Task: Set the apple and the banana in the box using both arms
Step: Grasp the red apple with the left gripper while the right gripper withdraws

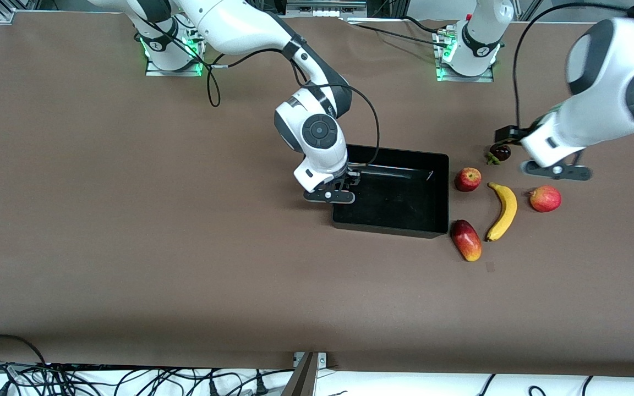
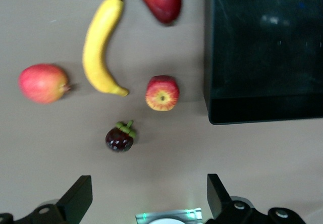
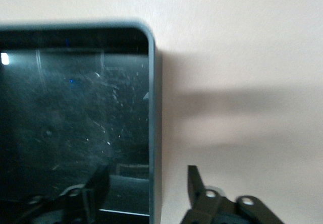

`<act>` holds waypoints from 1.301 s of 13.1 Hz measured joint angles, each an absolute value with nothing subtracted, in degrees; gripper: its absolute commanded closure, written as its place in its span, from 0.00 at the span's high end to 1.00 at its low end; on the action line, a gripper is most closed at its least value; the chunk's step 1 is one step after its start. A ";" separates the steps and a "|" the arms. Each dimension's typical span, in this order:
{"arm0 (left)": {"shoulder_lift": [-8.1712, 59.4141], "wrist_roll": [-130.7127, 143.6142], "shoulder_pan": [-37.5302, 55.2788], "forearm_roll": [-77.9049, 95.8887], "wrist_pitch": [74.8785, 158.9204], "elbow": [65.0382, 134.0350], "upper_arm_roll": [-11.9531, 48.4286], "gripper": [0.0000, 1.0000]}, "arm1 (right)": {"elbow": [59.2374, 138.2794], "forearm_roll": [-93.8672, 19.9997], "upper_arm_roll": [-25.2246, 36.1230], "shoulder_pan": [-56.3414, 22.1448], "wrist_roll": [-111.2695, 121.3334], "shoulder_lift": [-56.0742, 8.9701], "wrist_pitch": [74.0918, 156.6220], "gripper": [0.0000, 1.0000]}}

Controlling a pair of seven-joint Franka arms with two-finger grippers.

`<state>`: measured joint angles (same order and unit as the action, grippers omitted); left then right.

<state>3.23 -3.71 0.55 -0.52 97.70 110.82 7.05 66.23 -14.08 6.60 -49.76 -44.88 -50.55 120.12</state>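
R gripper point(image 1: 332, 193): fingers spread astride box point(image 1: 430, 231) wall | L gripper point(image 2: 146, 196): fingers apart, apparently over mangosteen point(image 1: 499, 153) | you see apple point(image 1: 468, 179) beside banana point(image 1: 503, 210), both outside box

I see the apple point(image 1: 468, 179) and banana point(image 1: 502, 211) lying beside my empty box point(image 1: 443, 192), toward the left arm's end.

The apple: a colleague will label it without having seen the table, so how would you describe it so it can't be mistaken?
Start at the black box. The apple lies on the table just past its wall toward the left arm's end, between box and banana. It is small, round and red with pale yellow streaks, unlike the oblong red-and-yellow fruit nearer the camera.
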 measured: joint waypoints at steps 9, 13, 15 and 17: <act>4.23 -35.51 -0.55 -0.63 131.65 136.35 7.23 1.00 | 66.36 -14.49 15.26 -36.65 -25.92 -28.34 91.58 1.00; 9.37 -36.46 -0.53 -0.63 144.40 139.61 7.28 1.00 | 79.27 -14.49 19.67 -35.98 -19.10 -15.17 90.27 1.00; 11.82 -36.49 -0.44 -0.64 147.00 139.58 7.41 1.00 | 86.19 -13.43 19.91 -33.28 -15.44 -8.76 90.24 1.00; 13.18 -36.50 -0.38 -0.64 148.16 139.60 7.47 1.00 | 90.88 -10.93 18.42 -29.62 -12.49 -3.87 90.24 1.00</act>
<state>13.18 -36.50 -0.38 -0.64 148.16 139.60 7.47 90.88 -10.93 18.42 -29.62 -12.49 -3.87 90.24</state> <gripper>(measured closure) 0.000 0.000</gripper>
